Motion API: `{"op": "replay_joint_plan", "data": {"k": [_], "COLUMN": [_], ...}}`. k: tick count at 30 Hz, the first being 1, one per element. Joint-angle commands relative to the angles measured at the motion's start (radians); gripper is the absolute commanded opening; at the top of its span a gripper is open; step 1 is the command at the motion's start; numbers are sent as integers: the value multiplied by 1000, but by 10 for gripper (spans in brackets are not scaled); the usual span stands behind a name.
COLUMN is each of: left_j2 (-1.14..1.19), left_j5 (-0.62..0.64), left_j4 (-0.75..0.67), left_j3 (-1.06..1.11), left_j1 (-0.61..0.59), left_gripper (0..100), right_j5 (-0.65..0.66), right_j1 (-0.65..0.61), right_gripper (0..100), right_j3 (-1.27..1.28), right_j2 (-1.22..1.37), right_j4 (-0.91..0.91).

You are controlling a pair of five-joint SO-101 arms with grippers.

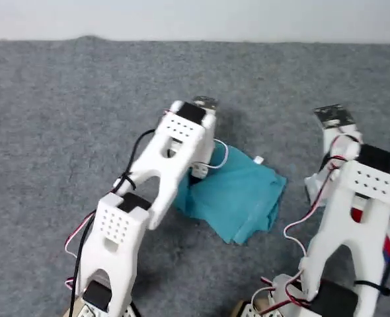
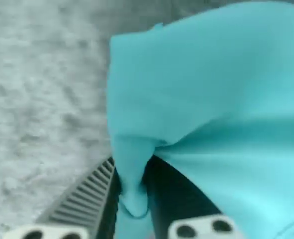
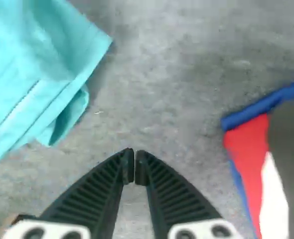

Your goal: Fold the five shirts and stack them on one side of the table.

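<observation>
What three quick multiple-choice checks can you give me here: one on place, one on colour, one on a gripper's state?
1. Where is the teal shirt?
A. At the table's far edge
B. On top of another shirt
C. On the table between the two arms
2. The cloth near the right gripper is:
A. Red, white and blue
B. Yellow
C. Black
3. The left gripper is:
A. Open above the shirt
B. Shut on a fold of the teal shirt
C. Shut on nothing
Answers: 1 C, the high view shows it on the grey surface between them; 2 A, the right wrist view shows those colours; 3 B, the left wrist view shows teal fabric pinched in it.
</observation>
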Motion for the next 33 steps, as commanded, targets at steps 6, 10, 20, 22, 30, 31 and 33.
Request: {"op": "replay_joint_plan", "data": {"k": [6, 10, 20, 22, 30, 31, 33], "left_j2": [-5, -15, -91, -107, -269, -292, -338], "left_j5": [-29, -87, -126, -129, -186, -198, -216], "left_j4": [34, 34, 34, 34, 34, 34, 34], "left_j3": [-30, -35, -130, -156, -65, -41, 13], "left_j1": [-40, -77, -176, -187, -272, -282, -299], "left_gripper": [35, 125, 224, 224, 224, 224, 224], "right_j5": [-232, -308, -319, -319, -319, -319, -319], "right_j1": [-206, -332, -472, -467, -438, -441, -446], "right_gripper": [276, 281, 281, 281, 279, 279, 278], "right_j3": [-48, -34, -28, -32, -34, -34, -34], "right_j2": [-27, -21, 160, 219, 435, 463, 510], "right_j4": [58, 54, -42, -76, -291, -303, -315]}}
